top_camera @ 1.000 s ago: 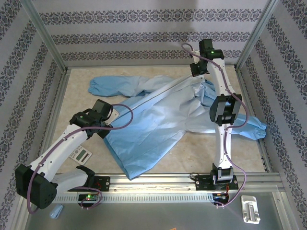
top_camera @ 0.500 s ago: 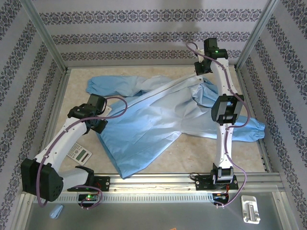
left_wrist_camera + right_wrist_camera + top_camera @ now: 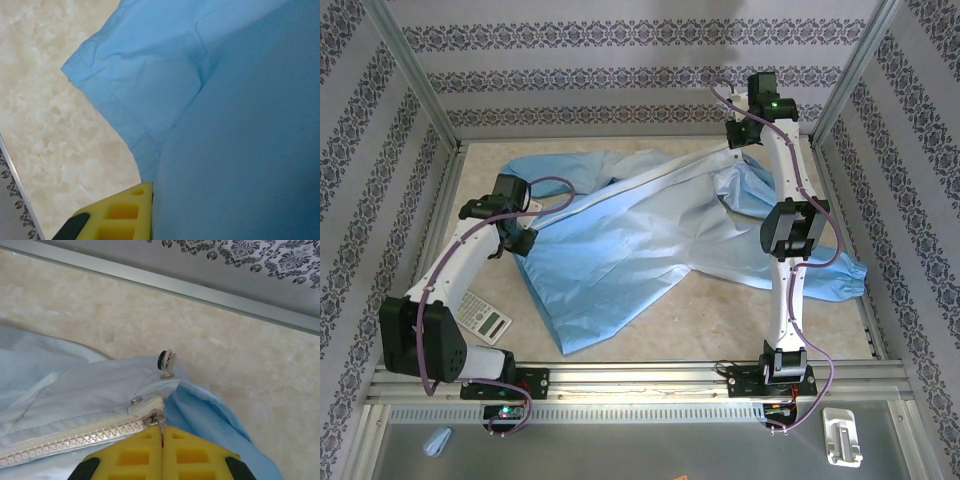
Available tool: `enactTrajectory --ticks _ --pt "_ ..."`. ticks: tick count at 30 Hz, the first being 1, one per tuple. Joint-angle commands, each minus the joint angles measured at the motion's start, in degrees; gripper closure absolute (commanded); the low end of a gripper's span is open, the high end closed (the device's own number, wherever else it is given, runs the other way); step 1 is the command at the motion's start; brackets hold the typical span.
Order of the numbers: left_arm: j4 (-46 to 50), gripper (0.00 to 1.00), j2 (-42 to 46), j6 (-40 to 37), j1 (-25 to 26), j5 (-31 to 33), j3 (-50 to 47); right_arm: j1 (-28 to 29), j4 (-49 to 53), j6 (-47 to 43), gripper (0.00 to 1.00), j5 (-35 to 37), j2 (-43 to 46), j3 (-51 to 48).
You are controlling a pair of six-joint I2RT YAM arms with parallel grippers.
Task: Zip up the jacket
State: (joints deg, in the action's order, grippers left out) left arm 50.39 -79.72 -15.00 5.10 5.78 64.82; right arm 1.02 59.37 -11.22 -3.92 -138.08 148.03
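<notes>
Pinching the jacket's (image 3: 620, 250) zipper pull (image 3: 159, 421) (right jaws closed)

You get bright, even light from above in the top view, with only soft, faint shadows on the table (image 3: 720, 310) beside the jacket (image 3: 620, 250). The rails (image 3: 405, 60) splay outward toward the edges. In the left wrist view the cloth sits close and blurry, and the table washes out pale. In the right wrist view the zipper (image 3: 75, 437) is crisp.

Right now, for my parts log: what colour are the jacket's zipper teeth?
The zipper teeth are white; right wrist view.
</notes>
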Motion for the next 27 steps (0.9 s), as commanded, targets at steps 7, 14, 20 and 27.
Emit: enactTrajectory --ticks 7,14,20,27 --pt "-3.8 1.0 -2.0 -2.3 -4.7 2.4 4.9 0.6 -3.0 1.5 1.0 0.1 2.8 2.0" --pt "-2.8 0.95 -3.9 -2.3 -7.2 -0.5 10.3 1.1 -2.7 2.2 0.9 -0.6 5.5 -0.4" --pt "-2.1 0.45 -0.3 -1.5 -7.2 -3.8 13.2 1.3 -3.5 2.5 0.49 -0.4 10.2 -4.5" --pt "-3.4 0.21 7.7 0.1 -7.2 -5.1 14.9 1.0 -5.7 3.4 0.24 -0.1 19.9 -13.7"
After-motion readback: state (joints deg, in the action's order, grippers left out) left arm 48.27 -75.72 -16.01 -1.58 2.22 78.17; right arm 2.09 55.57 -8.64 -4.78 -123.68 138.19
